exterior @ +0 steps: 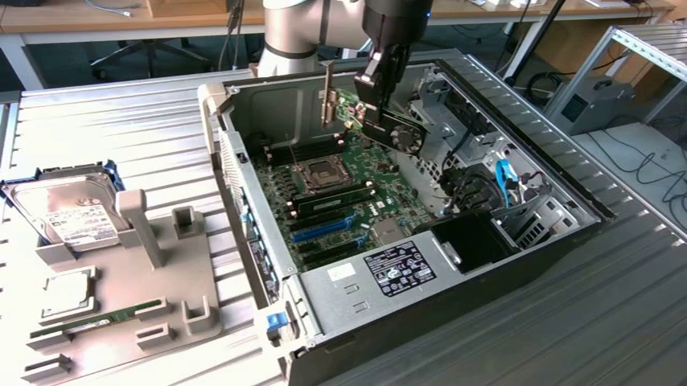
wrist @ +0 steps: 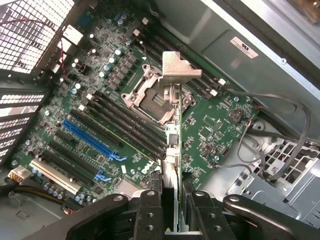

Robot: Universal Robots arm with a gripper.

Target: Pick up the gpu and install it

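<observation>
currently one end effector (wrist: 172, 202) clamps one gpu (wrist: 173, 127), held edge-on above one motherboard (wrist: 212, 127)

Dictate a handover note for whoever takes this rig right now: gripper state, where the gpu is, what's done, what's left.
Gripper: shut on the gpu, which is held on edge with its metal bracket at the far end from the wrist.
Where: in the air over the motherboard, inside the open computer case; it appears clear of every slot.
Done: the gpu is picked up and brought over the case.
Left: the gpu is not yet seated in a slot.
</observation>
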